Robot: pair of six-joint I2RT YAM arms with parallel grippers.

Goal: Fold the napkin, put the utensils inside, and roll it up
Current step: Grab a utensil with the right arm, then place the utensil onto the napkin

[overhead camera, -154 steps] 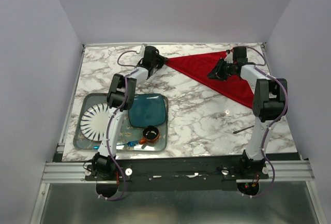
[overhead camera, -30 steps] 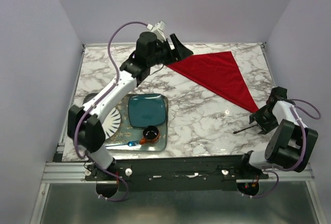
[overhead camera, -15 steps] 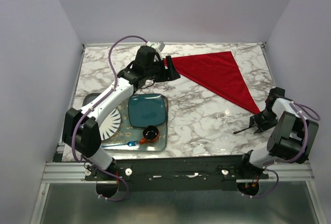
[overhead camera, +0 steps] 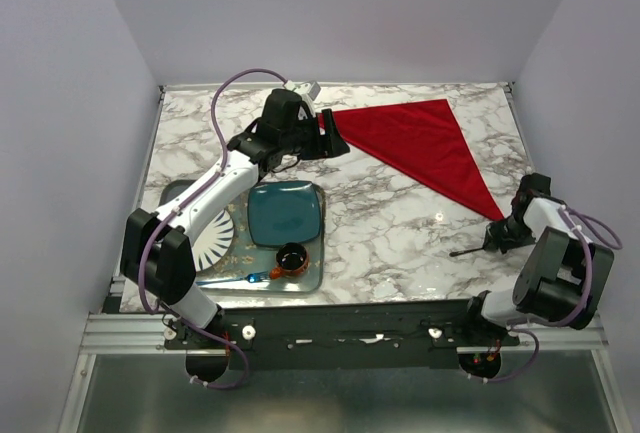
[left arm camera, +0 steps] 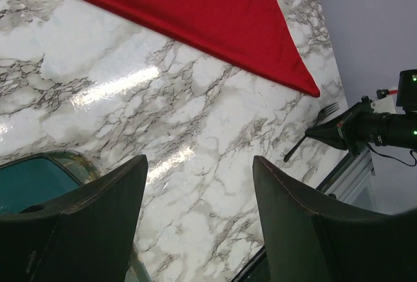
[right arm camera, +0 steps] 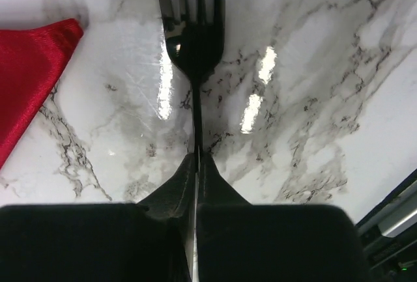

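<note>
The folded napkin (overhead camera: 420,148) lies flat on the desk (overhead camera: 380,223). Just off its near-right tip, the right pincer (right arm camera: 197,163) is clamped on the handle of the fork (right arm camera: 193,47) — tines free. The left pincer (left arm camera: 199,165) hangs released by the napkin's left corner. Risk: the thin handle may twist or slip in that grip when lifted — or the tines may snag the napkin's tip, spoiling the fold.

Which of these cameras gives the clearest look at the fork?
The right wrist view: the fork fills it, prongs and neck sharp, right gripper pinching its handle. The top view shows just a thin dark sliver; the left wrist view, a tiny far-off fork.
</note>
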